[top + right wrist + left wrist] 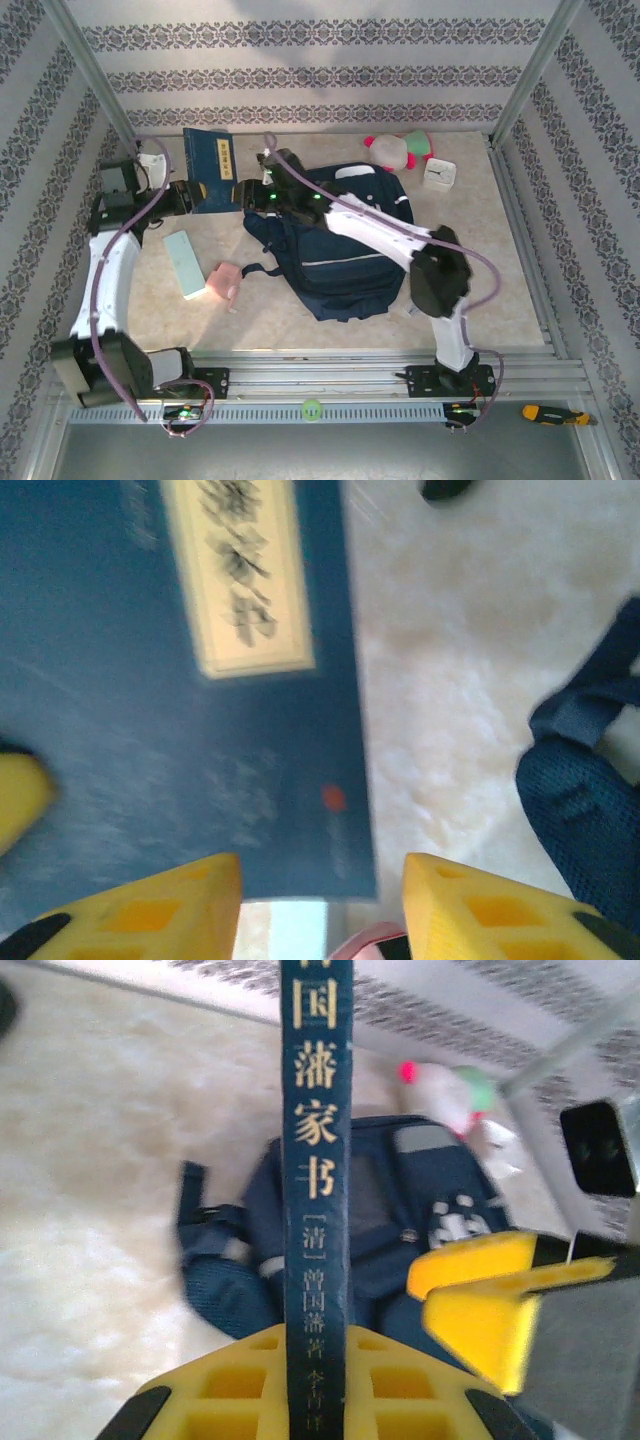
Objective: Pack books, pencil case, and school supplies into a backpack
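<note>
The left pincer (318,1400) is clamped on the navy book (318,1160) near one edge, with the gold-lettered spine running off toward 12 o'clock. The right pincer (320,910) stands apart with nothing between its fingers, and the book's cover lies just beyond them at 11 o'clock. On that one narrow grip, the book could pivot or slide out during a swing. The backpack (340,270) lies at the book's 4 o'clock on the counter (500,260). The right arm (380,230) crosses it, so the arms could clash there. I cannot tell whether its mouth gapes; the book may snag on fabric. The teal square (185,262) and pink piece (225,282) wait at its 9 o'clock.
</note>
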`<act>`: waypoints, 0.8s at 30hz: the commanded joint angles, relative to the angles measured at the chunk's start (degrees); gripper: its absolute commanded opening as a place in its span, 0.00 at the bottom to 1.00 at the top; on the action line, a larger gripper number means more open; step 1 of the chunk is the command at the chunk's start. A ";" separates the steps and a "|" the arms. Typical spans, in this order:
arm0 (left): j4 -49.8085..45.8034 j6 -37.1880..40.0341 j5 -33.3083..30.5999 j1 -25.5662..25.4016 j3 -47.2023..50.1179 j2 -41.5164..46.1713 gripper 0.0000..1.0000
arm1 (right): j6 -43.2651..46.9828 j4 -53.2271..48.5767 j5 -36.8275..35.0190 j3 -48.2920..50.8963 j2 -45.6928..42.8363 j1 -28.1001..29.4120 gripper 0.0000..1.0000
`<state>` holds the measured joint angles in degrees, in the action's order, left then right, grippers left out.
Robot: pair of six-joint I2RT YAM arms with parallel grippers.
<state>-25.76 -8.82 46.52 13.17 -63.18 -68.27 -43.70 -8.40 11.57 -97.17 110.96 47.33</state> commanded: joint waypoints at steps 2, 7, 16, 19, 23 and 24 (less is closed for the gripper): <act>14.57 -6.55 10.40 -3.36 6.00 7.94 0.00 | 5.77 11.59 -0.06 15.59 -14.73 -1.56 0.52; 19.42 -8.04 12.05 -12.86 7.54 12.06 0.00 | 11.80 12.54 4.67 26.55 -29.51 -5.13 0.66; 37.69 -18.27 15.16 -24.84 10.52 10.85 0.00 | 16.57 14.10 20.69 42.14 -49.81 -15.52 0.88; 39.48 -18.95 15.14 -27.72 10.25 10.58 0.00 | 16.05 13.93 23.98 43.94 -53.09 -16.63 0.91; 43.67 -21.89 15.53 -31.15 9.93 9.60 0.00 | 12.29 15.83 30.96 43.51 -52.99 -16.94 0.91; 44.18 -22.24 15.60 -31.88 9.76 9.35 0.00 | 11.30 16.04 31.74 43.26 -52.59 -16.92 0.91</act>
<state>9.61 -28.16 60.20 -16.73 -52.82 -58.74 -29.98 4.62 36.51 -53.89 57.82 30.85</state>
